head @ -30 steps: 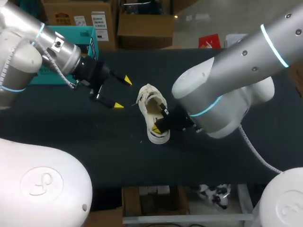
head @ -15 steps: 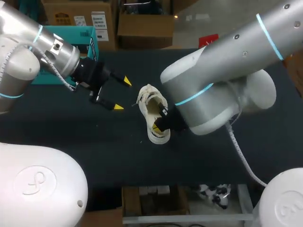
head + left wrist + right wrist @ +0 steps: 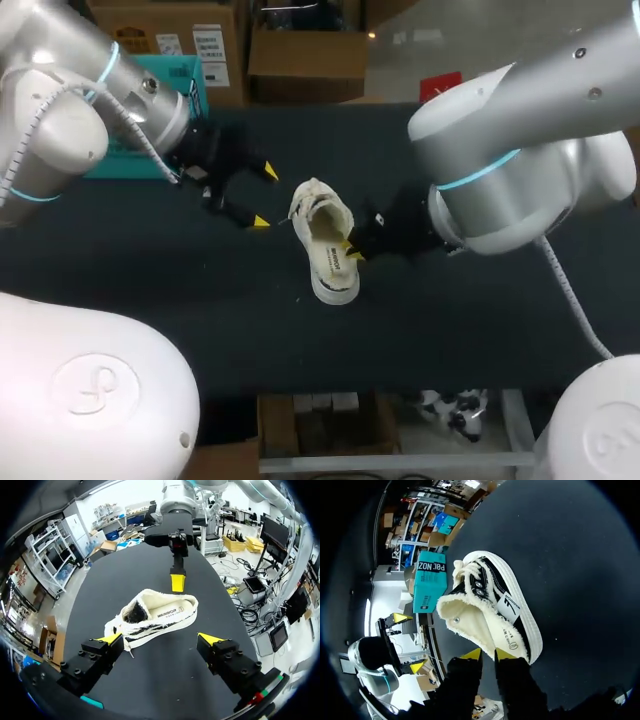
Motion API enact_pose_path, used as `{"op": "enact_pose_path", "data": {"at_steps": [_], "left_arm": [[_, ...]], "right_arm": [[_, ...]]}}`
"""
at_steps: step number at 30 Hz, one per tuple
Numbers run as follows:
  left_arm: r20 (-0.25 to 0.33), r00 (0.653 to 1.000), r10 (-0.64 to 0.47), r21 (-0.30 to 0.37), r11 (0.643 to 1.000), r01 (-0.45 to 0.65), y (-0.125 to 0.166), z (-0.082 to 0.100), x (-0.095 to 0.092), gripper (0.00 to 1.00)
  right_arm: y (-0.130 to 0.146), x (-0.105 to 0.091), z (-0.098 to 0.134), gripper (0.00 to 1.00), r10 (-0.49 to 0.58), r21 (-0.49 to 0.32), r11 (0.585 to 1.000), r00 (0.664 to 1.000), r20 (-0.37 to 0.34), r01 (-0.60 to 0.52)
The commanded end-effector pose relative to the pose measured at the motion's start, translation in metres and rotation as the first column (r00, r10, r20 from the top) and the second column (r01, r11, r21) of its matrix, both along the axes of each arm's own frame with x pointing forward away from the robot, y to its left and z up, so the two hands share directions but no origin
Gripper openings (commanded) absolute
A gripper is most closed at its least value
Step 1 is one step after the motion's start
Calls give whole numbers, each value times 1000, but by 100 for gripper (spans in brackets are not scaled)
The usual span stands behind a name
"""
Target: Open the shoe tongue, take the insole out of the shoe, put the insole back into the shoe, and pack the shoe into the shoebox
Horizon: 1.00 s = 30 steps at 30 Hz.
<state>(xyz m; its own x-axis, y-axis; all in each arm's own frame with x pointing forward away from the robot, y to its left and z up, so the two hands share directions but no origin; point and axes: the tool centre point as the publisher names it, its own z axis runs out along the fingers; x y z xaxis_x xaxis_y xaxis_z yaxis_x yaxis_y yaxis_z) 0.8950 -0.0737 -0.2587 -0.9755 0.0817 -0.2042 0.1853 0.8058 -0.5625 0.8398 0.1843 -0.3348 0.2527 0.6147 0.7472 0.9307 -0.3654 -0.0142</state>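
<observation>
One shoe [image 3: 325,240], insole [image 3: 170,612] inside | shoebox [image 3: 429,586] well apart | left pincer [image 3: 265,197] spread | right pincer [image 3: 352,248] pressed together beside shoe

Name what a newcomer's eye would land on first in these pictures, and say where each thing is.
The white canvas shoe with black stripes lies in the middle of the black table. The left gripper hangs open beside its toe, while the right gripper, fingers together, sits at its heel rim.
</observation>
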Motion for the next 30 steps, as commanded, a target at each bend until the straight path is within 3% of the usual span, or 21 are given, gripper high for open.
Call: {"op": "enact_pose_path", "data": {"at_steps": [1, 3, 6, 8, 10, 12, 15, 17, 22, 23, 24, 26, 27, 29, 30], "left_arm": [[38, 997, 63, 127, 990, -68, -7, 4, -10, 100], [38, 997, 63, 127, 990, -68, -7, 4, -10, 100], [-26, 977, 211, 165, 965, -204, -11, -9, -12, 100], [-59, 952, 301, 209, 936, -283, -11, -14, -14, 100], [-114, 896, 430, 235, 888, -396, -9, -18, -16, 100], [-130, 838, 530, 298, 827, -477, -7, -23, -19, 100], [-130, 838, 530, 298, 827, -477, -7, -23, -19, 100], [-130, 838, 530, 298, 827, -477, -7, -23, -19, 100], [-130, 838, 530, 298, 827, -477, -7, -23, -19, 100], [-151, 810, 566, 314, 805, -504, -11, -26, -18, 100], [-158, 805, 572, 316, 802, -507, -16, -29, -21, 100], [-164, 737, 656, 344, 738, -580, -23, -35, -23, 100], [-175, 737, 653, 339, 743, -577, -26, -37, -26, 100], [-176, 683, 709, 340, 694, -634, -28, -39, -29, 100], [-204, 681, 703, 330, 704, -629, -29, -40, -32, 100]], "right_arm": [[-13, 1, 7, 100, 108, 91, 991, 992, -64, -102], [-13, 1, 7, 100, 108, 91, 991, 992, -64, -102], [-13, 1, 7, 100, 108, 91, 991, 992, -64, -102], [-20, 6, 3, 100, 167, 97, 982, 984, -63, -160], [-24, 13, 11, 100, 168, 17, 986, 983, -79, -167], [-25, 16, 21, 100, 182, -47, 981, 980, -83, -186], [-25, 18, 39, 100, 262, -161, 948, 960, -103, -276], [-21, 17, 47, 100, 379, -246, 878, 910, -167, -410], [-21, 17, 47, 100, 379, -246, 878, 910, -167, -410], [-21, 17, 47, 100, 379, -246, 878, 910, -167, -410], [-21, 17, 47, 100, 379, -246, 878, 910, -167, -410], [-21, 17, 47, 100, 379, -246, 878, 910, -167, -410], [-21, 17, 47, 100, 379, -246, 878, 910, -167, -410], [-36, 20, 51, 100, 427, -256, 852, 889, -165, -457], [-44, 21, 53, 100, 438, -260, 846, 885, -156, -465]]}}
